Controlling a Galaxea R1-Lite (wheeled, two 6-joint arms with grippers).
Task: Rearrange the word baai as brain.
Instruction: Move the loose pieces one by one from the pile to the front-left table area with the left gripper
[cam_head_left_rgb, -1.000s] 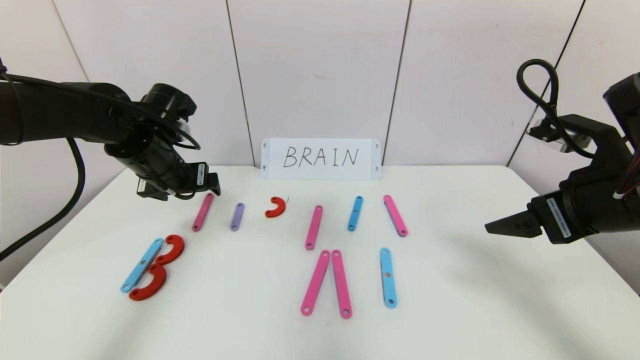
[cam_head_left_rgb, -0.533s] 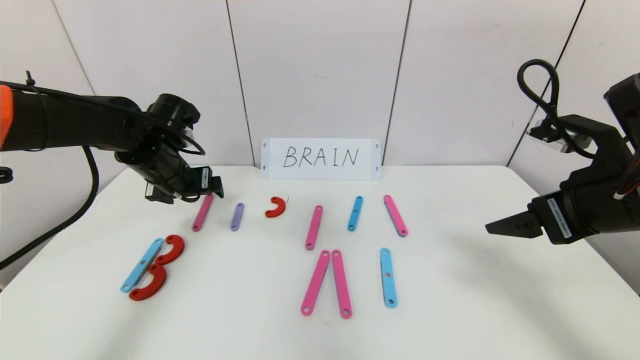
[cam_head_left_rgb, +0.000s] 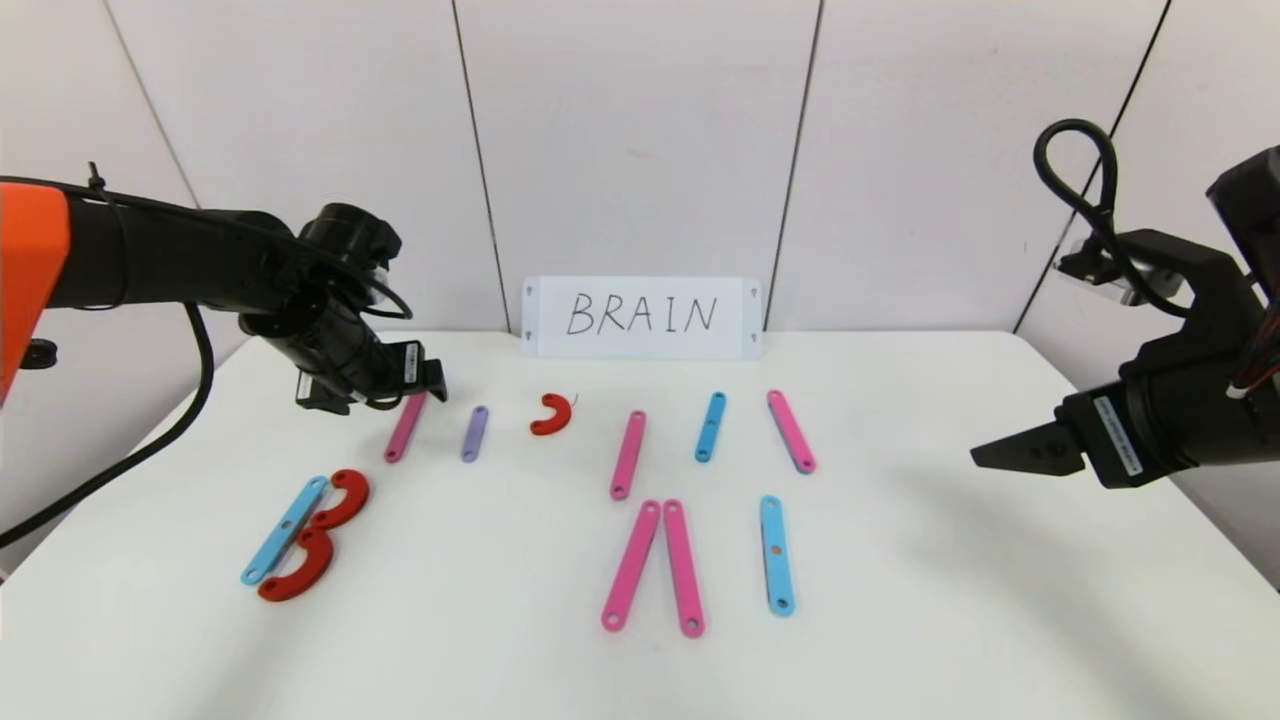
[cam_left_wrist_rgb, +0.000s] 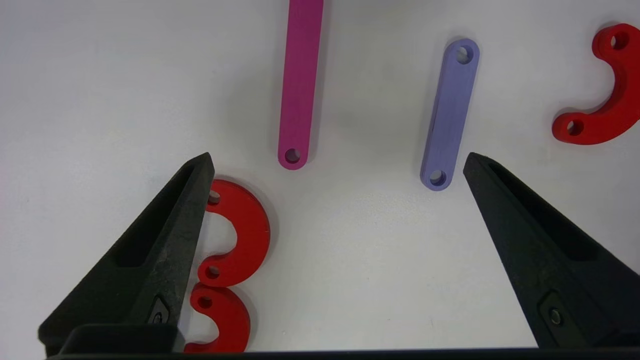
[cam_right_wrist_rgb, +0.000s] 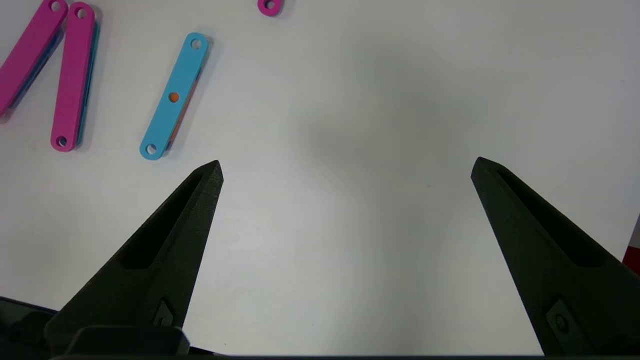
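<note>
The letter pieces lie flat on the white table (cam_head_left_rgb: 950, 600). At the near left a blue strip (cam_head_left_rgb: 285, 530) and two red curves (cam_head_left_rgb: 340, 498) form a B. Behind it lie a pink strip (cam_head_left_rgb: 406, 425), a purple strip (cam_head_left_rgb: 475, 433) and a small red curve (cam_head_left_rgb: 551, 414). My left gripper (cam_head_left_rgb: 432, 378) hovers open by the pink strip's near end, holding nothing. In the left wrist view its open gripper (cam_left_wrist_rgb: 336, 160) frames bare table short of the pink strip (cam_left_wrist_rgb: 299, 85) and purple strip (cam_left_wrist_rgb: 450, 110). My right gripper (cam_head_left_rgb: 1010, 450) hangs open and empty at the right.
A white card reading BRAIN (cam_head_left_rgb: 642, 317) leans on the back wall. Mid-table lie a pink strip (cam_head_left_rgb: 628, 455), a blue strip (cam_head_left_rgb: 710, 427), a pink strip (cam_head_left_rgb: 791, 431), a pink pair joined at the top (cam_head_left_rgb: 655, 565) and a blue strip (cam_head_left_rgb: 776, 555).
My left arm has reached a little farther in over the table and sunk slightly towards the pink strip. The right arm and all pieces stay put.
</note>
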